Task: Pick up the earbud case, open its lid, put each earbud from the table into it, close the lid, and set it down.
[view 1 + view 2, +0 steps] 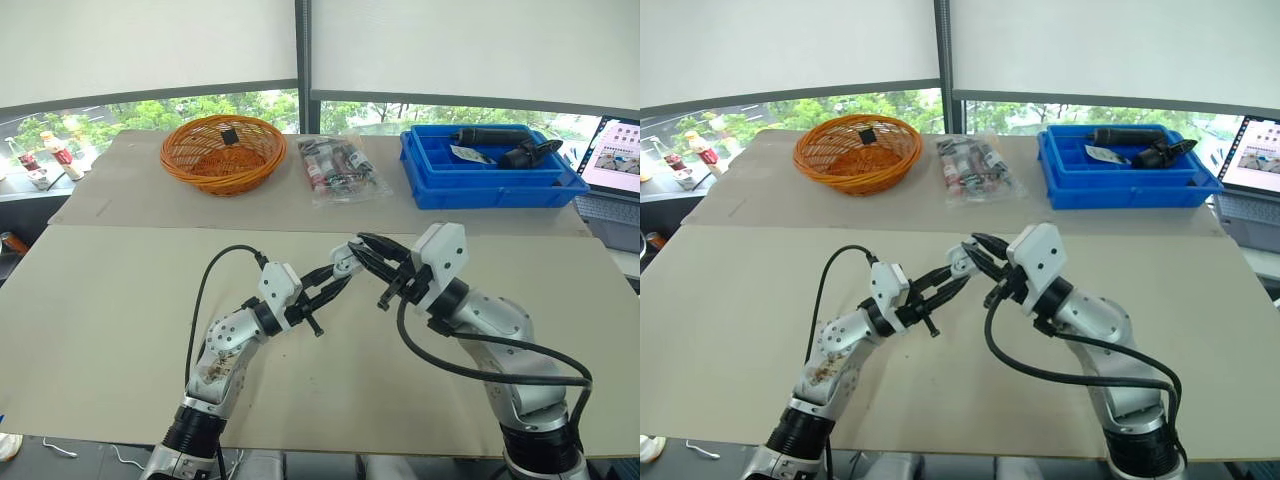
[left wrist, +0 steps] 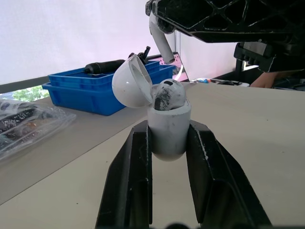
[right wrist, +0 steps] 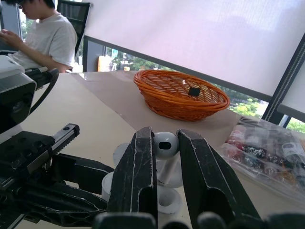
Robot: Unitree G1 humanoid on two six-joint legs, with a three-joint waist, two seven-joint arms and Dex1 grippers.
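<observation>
**Nearly in: second earbud held over the open case**

In the head views, both arms meet above the middle of the table [image 1: 120,300]. The left gripper [image 1: 335,280] pinches the earbud case [image 1: 346,262] in the air, and the right gripper [image 1: 365,248] reaches in just over it. The case is probably lifted so that its mouth is offered to the other arm.

In the left wrist view, the two black fingers [image 2: 133,181] press on opposite sides of the case body, low down. That leaves the rim and the lid [image 2: 131,81] free. The case's long axis stands roughly upright with its mouth facing up, and the lid is swung back on its hinge. One earbud [image 2: 167,95] already sits in the case. The second earbud [image 2: 159,40] hangs above it with its stem slanting down towards the open mouth.

In the right wrist view, the right fingers [image 3: 138,176] are closed on the second earbud's rounded head. Its stem points away from the camera towards the case below. This grip seems meant to line the stem up with the empty socket. An orange basket [image 3: 181,95] stands well beyond.
</observation>
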